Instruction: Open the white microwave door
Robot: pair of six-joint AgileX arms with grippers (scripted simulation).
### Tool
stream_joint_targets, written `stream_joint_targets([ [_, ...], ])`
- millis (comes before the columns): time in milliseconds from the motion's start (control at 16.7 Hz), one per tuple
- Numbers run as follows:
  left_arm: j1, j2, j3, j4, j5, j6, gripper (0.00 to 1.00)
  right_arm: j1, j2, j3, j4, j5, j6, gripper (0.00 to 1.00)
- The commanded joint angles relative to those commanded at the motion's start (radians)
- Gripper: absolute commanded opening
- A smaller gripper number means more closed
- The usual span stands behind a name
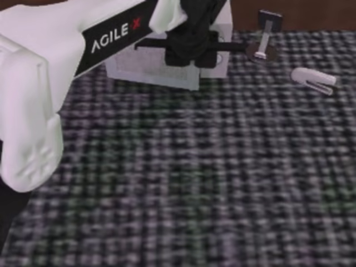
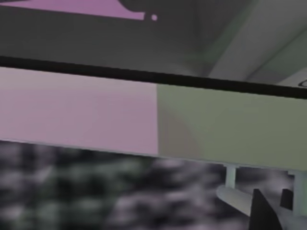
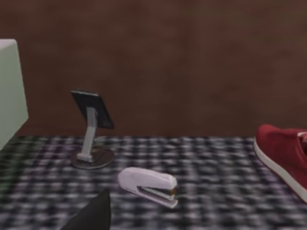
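Tabletop (image 1: 211, 183) covered in woven-looking cloth, dark and pale check, rough matt. White microwave (image 1: 161, 75) at the far edge: smooth matt shell, plastic or painted metal, can't tell. Left arm (image 1: 39, 67) casing smooth white plastic, slight sheen, with a black strip. Stapler (image 3: 148, 186) glossy pale plastic. Phone stand (image 3: 91, 139) metal-looking, dark flat plate. Red shoe (image 3: 283, 153) matt cloth, white sole.

Even, soft light throughout — the checked tablecloth (image 1: 222, 178) smears blurry, worst in the left wrist view.

The white microwave (image 1: 167, 69) stands at the table's far edge, its door (image 1: 153, 75) partly hidden.
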Motion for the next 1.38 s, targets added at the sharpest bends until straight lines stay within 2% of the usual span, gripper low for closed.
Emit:
stream_joint_targets([
  [900, -0.008, 0.002, -0.005, 0.003, 0.007, -0.003, 0.00, 0.000, 0.000, 0.000, 0.000, 0.000, 0.000, 1.00],
  [1380, 0.008, -0.085, -0.145, 0.078, 0.038, 0.077, 0.00, 0.000, 0.000, 0.000, 0.000, 0.000, 0.000, 1.00],
])
